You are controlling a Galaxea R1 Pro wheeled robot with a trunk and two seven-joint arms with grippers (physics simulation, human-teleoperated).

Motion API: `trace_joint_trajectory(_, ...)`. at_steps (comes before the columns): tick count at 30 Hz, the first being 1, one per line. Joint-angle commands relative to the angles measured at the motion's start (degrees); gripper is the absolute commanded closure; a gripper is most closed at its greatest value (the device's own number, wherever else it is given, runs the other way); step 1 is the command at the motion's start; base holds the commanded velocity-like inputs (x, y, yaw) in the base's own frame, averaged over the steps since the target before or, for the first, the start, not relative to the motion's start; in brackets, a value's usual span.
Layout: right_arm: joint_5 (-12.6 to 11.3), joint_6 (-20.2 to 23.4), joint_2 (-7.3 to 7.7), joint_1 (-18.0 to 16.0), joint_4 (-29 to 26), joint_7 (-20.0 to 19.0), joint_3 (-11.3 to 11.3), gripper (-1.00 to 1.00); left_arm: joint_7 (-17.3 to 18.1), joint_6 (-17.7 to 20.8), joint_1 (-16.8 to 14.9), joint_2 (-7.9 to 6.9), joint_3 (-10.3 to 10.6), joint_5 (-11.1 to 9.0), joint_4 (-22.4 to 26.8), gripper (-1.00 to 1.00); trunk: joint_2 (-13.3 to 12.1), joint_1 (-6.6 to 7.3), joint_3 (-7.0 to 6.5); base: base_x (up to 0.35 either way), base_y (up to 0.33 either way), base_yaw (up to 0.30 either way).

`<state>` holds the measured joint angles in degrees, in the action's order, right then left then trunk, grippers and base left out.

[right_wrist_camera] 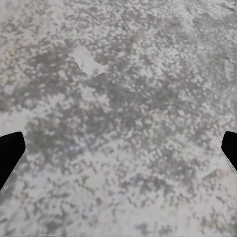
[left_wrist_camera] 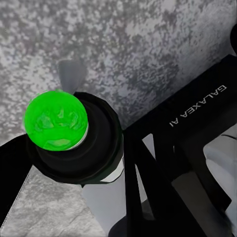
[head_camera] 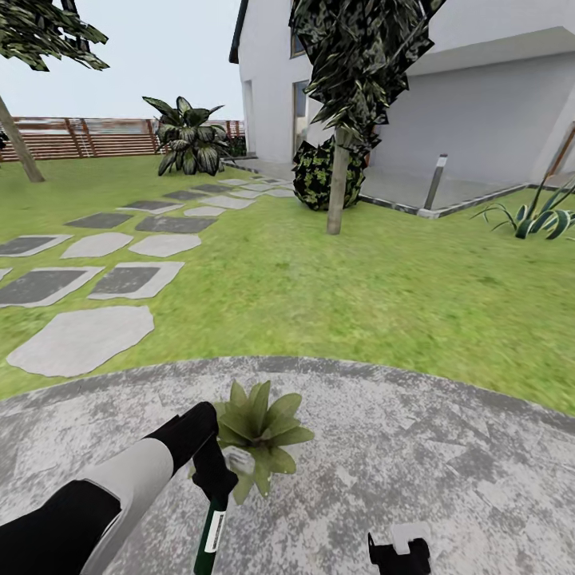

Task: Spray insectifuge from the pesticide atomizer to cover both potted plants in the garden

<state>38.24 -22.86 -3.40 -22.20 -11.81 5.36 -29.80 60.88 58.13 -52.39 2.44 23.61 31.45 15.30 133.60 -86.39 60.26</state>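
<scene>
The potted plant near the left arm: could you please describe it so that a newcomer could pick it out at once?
Start at the round mottled grey patio in front of the lawn. Near its back edge, right beside the left claw holding the green spray bottle, sits the potted plant. It is a small, low rosette of narrow green leaves, the one plant standing on paving, unlike the tall trees and big bushes on the grass.

Pretty open patio (head_camera: 447,463) across the lower right of the frame; the potted plant (head_camera: 259,431) at lower centre crowds the left gripper (head_camera: 216,479) holding the atomizer (head_camera: 209,535).
</scene>
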Motion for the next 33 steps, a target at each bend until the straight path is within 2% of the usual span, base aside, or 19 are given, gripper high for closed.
trace_joint_trajectory(1, 0.61, -0.16, -0.03, -0.04, 0.03, 0.27, -0.34, -1.00, 0.56, 0.32, 0.00, 0.01, -0.06, 0.59, 0.09, 1.00, 0.02, -0.02, 0.05, 0.203, 0.000, 0.000)
trace_joint_trajectory(15, 0.52, -0.16, -0.03, -0.04, 0.03, 0.27, -0.26, -1.00, 0.55, 0.28, -0.52, -0.47, 0.03, 0.63, 0.18, 1.00, 0.02, -0.02, 0.05, 0.016, 0.000, 0.000)
trace_joint_trajectory(33, 0.52, -0.16, -0.03, -0.04, 0.03, 0.27, -0.26, -1.00, 0.44, -0.20, 2.81, -0.99, 0.06, 0.73, -0.14, 1.00, 0.02, -0.02, 0.05, 0.000, 0.000, 0.000)
